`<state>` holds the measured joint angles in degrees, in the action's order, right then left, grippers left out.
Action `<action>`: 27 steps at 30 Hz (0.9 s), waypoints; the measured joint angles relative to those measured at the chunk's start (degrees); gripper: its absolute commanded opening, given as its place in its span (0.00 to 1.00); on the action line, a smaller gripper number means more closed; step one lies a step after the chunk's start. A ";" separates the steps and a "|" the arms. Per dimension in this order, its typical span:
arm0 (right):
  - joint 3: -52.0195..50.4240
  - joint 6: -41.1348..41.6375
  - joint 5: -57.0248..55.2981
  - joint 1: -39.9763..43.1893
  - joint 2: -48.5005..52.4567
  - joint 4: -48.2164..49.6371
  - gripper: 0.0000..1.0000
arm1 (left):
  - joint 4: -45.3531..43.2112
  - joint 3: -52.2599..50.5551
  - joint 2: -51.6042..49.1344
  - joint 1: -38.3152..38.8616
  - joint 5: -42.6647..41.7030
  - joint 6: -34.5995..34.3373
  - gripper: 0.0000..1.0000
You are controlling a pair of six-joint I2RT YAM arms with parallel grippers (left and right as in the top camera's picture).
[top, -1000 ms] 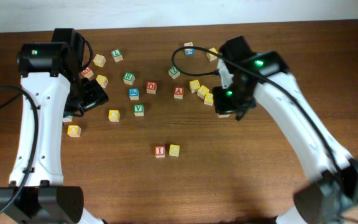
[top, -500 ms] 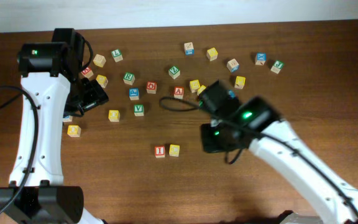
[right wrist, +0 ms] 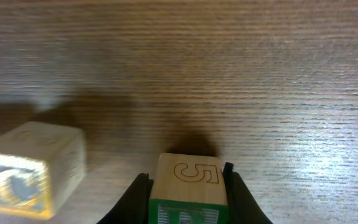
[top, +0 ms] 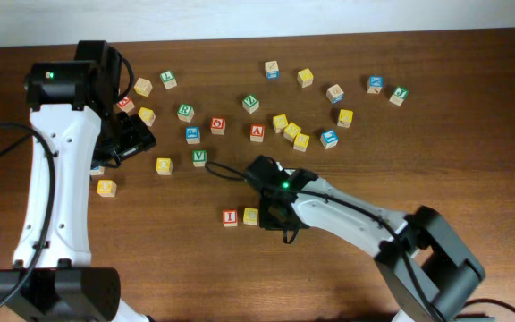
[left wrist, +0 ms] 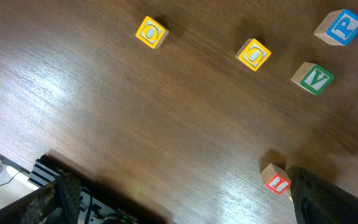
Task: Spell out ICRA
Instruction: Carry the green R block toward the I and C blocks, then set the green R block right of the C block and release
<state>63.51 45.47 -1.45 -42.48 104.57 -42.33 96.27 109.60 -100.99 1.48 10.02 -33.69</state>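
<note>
overhead first: holding anything in the right gripper (top: pixel 276 215)?

yes. clamped narrow on a green-edged block (right wrist: pixel 188 183), with a "5" on the side facing the right wrist camera. cannot read the letter face, so cannot confirm an r, though likely meant as one.

placed where against the row?

just at 3 o'clock of the yellow c block (top: pixel 250 216), with the red i block (top: pixel 230 217) close at 9 o'clock of that. apart from the c in the wrist view, with a strip of bare wood between. cannot tell whether down on the wood or just above.

turning on what, then, the next move?

probably on closing that strip toward 9 o'clock while keeping to the row's line, 9 to 3. no long axis on a cube; only a matter of squaring faces to the c.

and the left gripper (top: pixel 135 139)?

spread wide on nothing, well off at 10 o'clock of the row, among loose blocks. far less handy than the right.

surface and room?

flat, dark-grained table (top: pixel 168 277) with a slight sheen. open wood at 3 o'clock for a fourth letter. red a block (top: pixel 257 131) up at 12 o'clock in the scatter.
</note>
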 measured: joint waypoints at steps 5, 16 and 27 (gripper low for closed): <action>-0.04 -0.04 -0.74 0.00 0.17 2.21 0.22 | -0.02 0.00 0.00 0.00 0.00 0.00 0.99; -0.04 -5.18 -0.94 0.00 0.17 3.85 0.34 | -0.02 0.00 0.00 0.00 0.00 0.02 0.99; 0.39 -8.55 -0.94 0.00 0.17 2.56 0.38 | -0.02 0.00 0.00 0.00 0.00 0.00 0.99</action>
<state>63.90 36.93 -2.39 -42.48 104.75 -39.77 96.25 109.60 -100.99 1.48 10.02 -33.69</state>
